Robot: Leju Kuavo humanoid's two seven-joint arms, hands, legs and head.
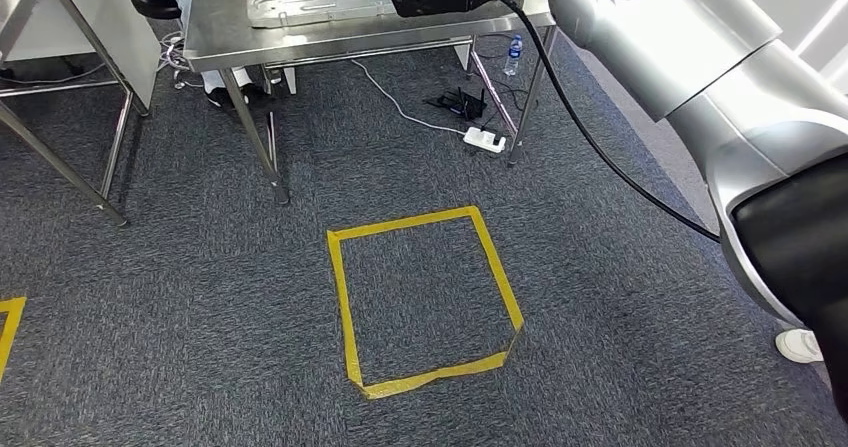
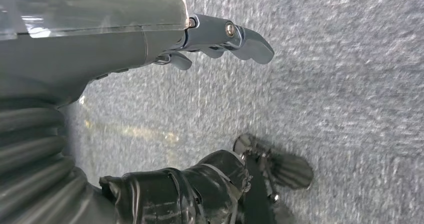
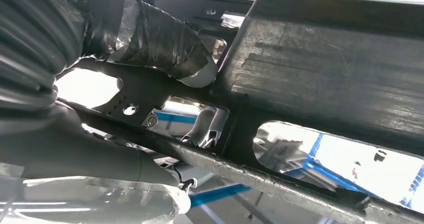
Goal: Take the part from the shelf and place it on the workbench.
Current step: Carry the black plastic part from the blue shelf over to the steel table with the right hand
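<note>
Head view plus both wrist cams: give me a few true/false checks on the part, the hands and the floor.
1. The right hand grips the dark metal part. True.
2. The left hand holds a tool. False: it holds nothing, fingers apart over the carpet.
3. A yellow tape square marks the floor. True.
4. The tape square is red. False: yellow.
5. A power strip lies under the steel workbench. True.

A silver embossed plate [image 1: 310, 5] is carried on the steel workbench [image 1: 215, 42]. On the grey carpet [image 1: 200, 287], a yellow tape square [image 1: 345, 307], a white power strip [image 1: 484, 140] and a water bottle [image 1: 513, 54] are seen
</note>
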